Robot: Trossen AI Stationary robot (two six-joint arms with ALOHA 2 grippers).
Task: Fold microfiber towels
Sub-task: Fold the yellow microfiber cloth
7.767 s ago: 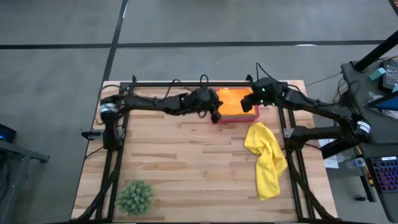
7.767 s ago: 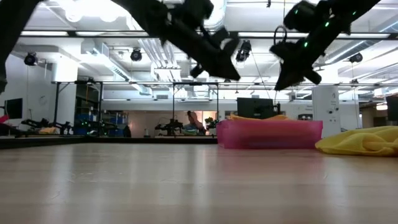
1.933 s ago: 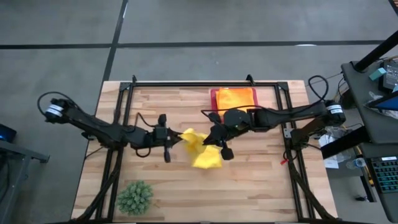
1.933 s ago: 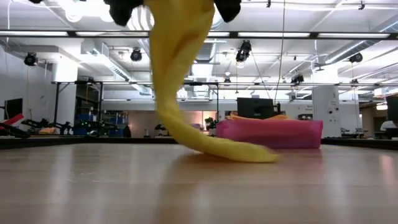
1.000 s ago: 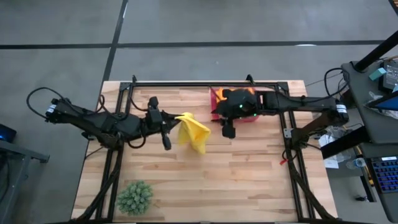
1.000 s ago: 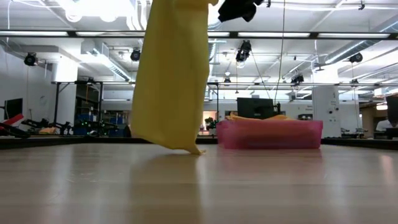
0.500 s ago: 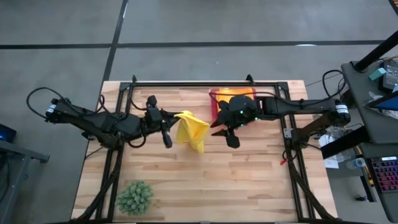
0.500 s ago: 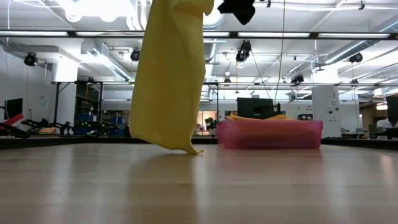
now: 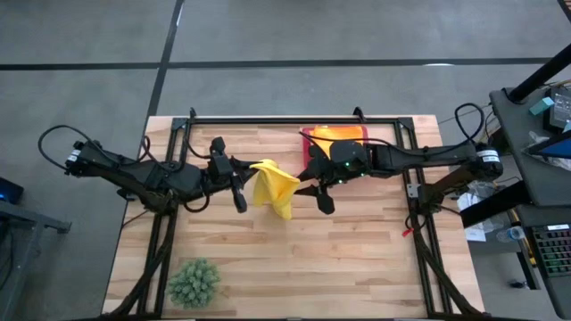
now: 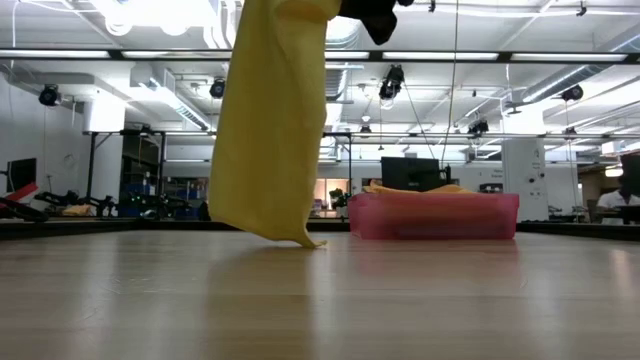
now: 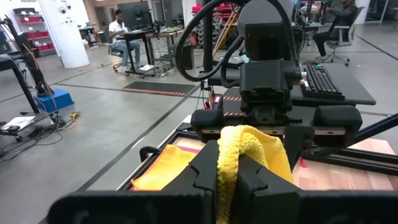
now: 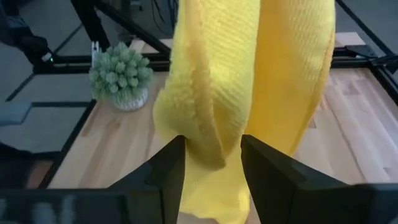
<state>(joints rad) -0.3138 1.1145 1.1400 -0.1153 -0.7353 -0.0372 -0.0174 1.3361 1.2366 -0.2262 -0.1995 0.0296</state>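
A yellow microfiber towel (image 9: 275, 187) hangs over the middle of the table, with my left gripper (image 9: 244, 174) shut on its top. Its lowest corner (image 10: 306, 240) touches the wood. My right gripper (image 9: 310, 189) is at the towel's right side, open. In the right wrist view its fingers (image 12: 165, 174) stand on either side of a hanging fold (image 12: 208, 146) of the towel. An orange towel (image 9: 343, 135) lies in the pink tray (image 9: 306, 135) at the far edge, partly under my right arm. My left gripper pinches the towel's bunched top (image 11: 227, 155) between its two fingers, coming level from the table's left side. The towel hangs slack below the fingers, its lowest corner on the table. My right gripper: I cannot tell whether its fingers touch the fold between them.
A spiky green plant ball (image 9: 193, 283) sits at the near left corner. The pink tray (image 10: 432, 215) stands at the far edge, right of centre. Black frame rails (image 9: 169, 223) run along the table's left, right and far sides. Bare wood lies near the front edge.
My right gripper has come from over the tray toward the hanging towel, rising and tipping toward level, until its fingers stand around a fold. The towel hangs as before, its lowest corner on the table.
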